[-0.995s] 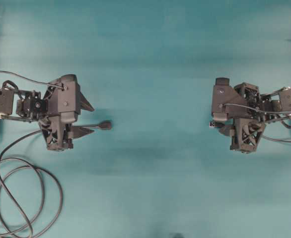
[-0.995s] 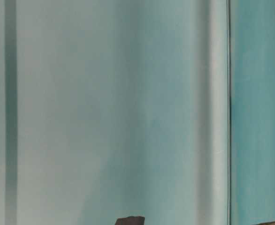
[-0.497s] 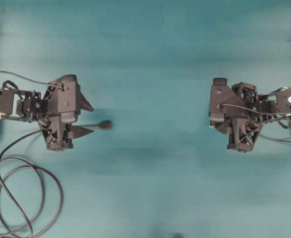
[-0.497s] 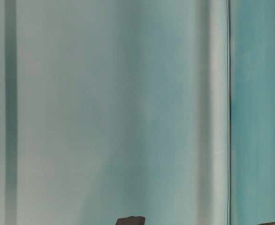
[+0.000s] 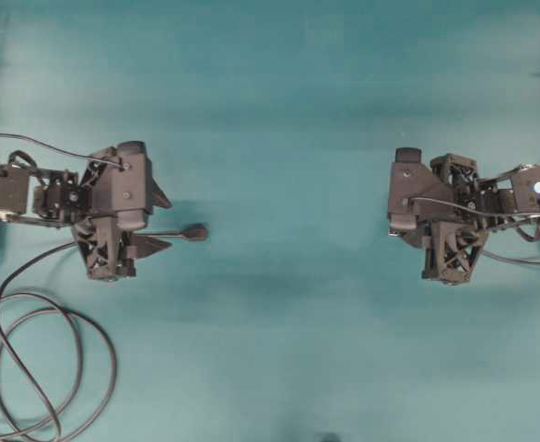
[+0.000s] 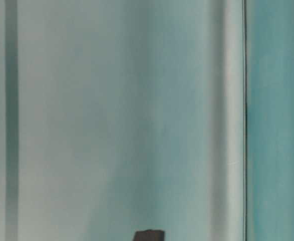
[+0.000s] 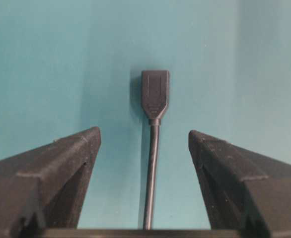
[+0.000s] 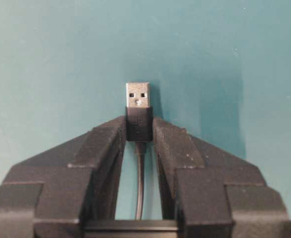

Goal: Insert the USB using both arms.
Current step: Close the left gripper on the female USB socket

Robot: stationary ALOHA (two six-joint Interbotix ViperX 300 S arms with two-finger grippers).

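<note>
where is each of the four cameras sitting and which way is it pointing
Overhead: above the teal table, looking straight down; both arms show, left gripper and right gripper.
Table-level: low, facing blurred pale panels; only a dark unidentifiable tip at the bottom edge.
Left wrist: looks out between wide-open jaws at the dark connector.
Right wrist: looks between jaws closed on the USB.
Shared: overhead and left wrist both show the dark connector.
</note>
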